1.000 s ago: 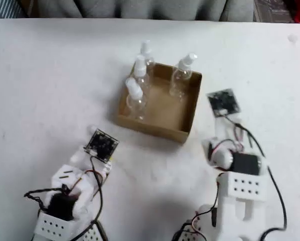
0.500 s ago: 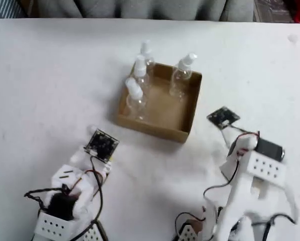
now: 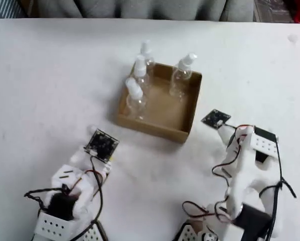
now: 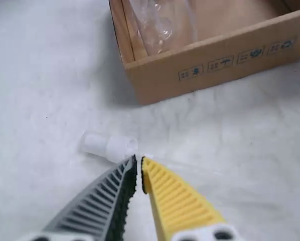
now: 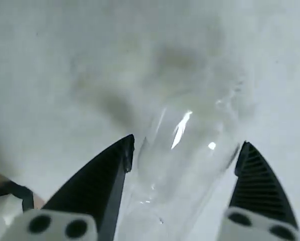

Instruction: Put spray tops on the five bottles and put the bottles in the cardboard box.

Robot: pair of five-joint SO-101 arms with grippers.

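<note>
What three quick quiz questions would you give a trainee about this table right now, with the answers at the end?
1. True or false: the loose spray top lies inside the cardboard box.
2. What lies between the open fingers of the right hand? A) a screwdriver B) a clear bottle C) a cup
3. Count: how many capped bottles stand upright at the box in the high view?

Key: 1. False; it lies on the table, just ahead of the shut left hand. 2. B. 3. Four.
</note>
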